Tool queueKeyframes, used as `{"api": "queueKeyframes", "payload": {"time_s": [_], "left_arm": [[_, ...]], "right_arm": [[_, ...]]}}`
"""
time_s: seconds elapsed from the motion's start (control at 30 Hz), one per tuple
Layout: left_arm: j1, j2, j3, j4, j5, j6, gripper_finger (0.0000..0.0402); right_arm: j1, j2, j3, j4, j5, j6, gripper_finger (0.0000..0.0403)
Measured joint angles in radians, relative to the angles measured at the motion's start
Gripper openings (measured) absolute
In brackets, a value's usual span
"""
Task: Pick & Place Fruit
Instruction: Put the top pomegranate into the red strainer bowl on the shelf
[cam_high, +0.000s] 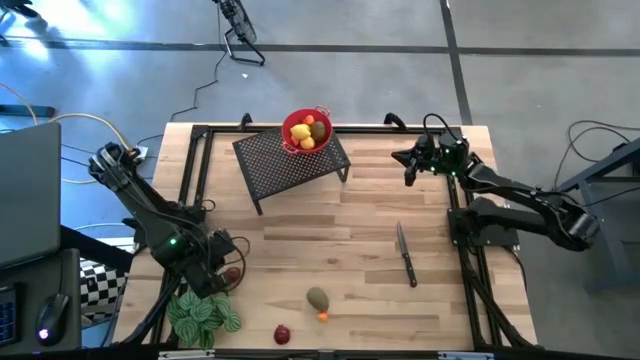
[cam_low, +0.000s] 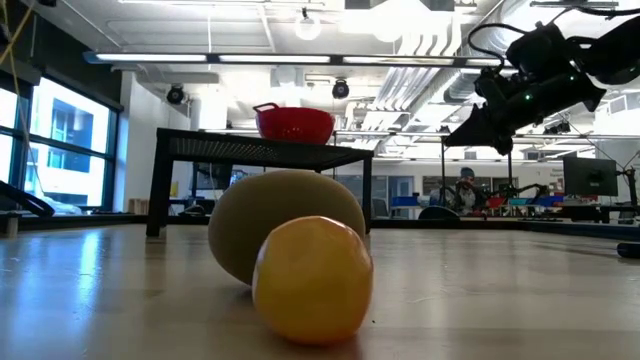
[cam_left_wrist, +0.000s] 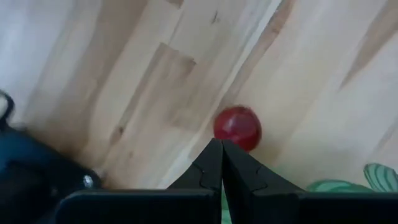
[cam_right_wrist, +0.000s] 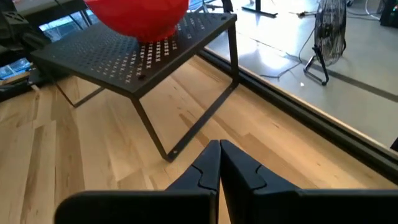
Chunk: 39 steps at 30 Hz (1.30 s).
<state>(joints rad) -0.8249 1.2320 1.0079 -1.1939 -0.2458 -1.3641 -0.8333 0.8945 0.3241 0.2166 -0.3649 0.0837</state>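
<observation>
A dark red fruit (cam_left_wrist: 237, 127) lies on the wood near the table's left front, next to the green plant (cam_high: 203, 315). My left gripper (cam_left_wrist: 222, 144) hangs shut over the table, its tips pointing down just beside that fruit (cam_high: 233, 273), with nothing between the fingers. An olive-green fruit (cam_high: 318, 298), a tiny orange one (cam_high: 323, 316) and another dark red ball (cam_high: 283, 333) rest on the table near the front edge. Yellow and brown fruit sit in the red mesh bowl (cam_high: 306, 130) on the black stand (cam_high: 290, 160). My right gripper (cam_right_wrist: 219, 146) is shut and raised at the far right.
A knife (cam_high: 405, 253) lies on the wood right of centre. The black perforated stand (cam_right_wrist: 134, 56) takes up the far middle of the table. A black frame rail (cam_high: 195, 170) runs along the table's edges. In the low view the olive fruit (cam_low: 285, 225) and orange fruit (cam_low: 312, 280) stand close together.
</observation>
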Motion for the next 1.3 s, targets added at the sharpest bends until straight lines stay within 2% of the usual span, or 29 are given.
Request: {"api": "queueKeyframes", "payload": {"time_s": [0.13, 0.27, 0.37, 0.6, 0.73, 0.83, 1.03, 1.3], "left_arm": [[0.0, 0.0, -0.003, 0.017, 0.02, -0.061, 0.0005], [0.0, 0.0, -0.004, 0.012, 0.03, -0.127, 0.0043], [0.0, 0.0, -0.004, 0.013, 0.034, -0.179, 0.0101], [0.0, 0.0, -0.004, 0.033, 0.035, -0.213, 0.0265], [0.0, 0.004, -0.004, 0.053, 0.034, -0.212, 0.0323], [0.0, 0.035, -0.004, 0.052, 0.034, -0.188, 0.0333], [0.0, 0.129, -0.004, 0.069, 0.034, -0.126, 0.0314], [0.0, 0.22, -0.004, 0.125, 0.065, -0.134, 0.0305]], "right_arm": [[0.0, 0.021, 0.0, 0.005, 0.0, 0.0, 0.0003], [0.0, 0.035, 0.0, 0.016, 0.0, 0.0, 0.0003], [0.0, 0.043, 0.0, 0.024, 0.0, 0.0, 0.0003], [0.0, 0.044, 0.0, 0.027, 0.0, 0.0, 0.0003], [0.0, 0.044, 0.0, 0.027, 0.0, 0.019, 0.0003], [0.0, 0.044, 0.0, 0.027, 0.0, 0.025, 0.0002], [0.0, 0.044, 0.0, 0.027, 0.0, 0.025, 0.0002], [0.0, 0.044, 0.0, 0.027, -0.001, 0.024, 0.0002]]}}
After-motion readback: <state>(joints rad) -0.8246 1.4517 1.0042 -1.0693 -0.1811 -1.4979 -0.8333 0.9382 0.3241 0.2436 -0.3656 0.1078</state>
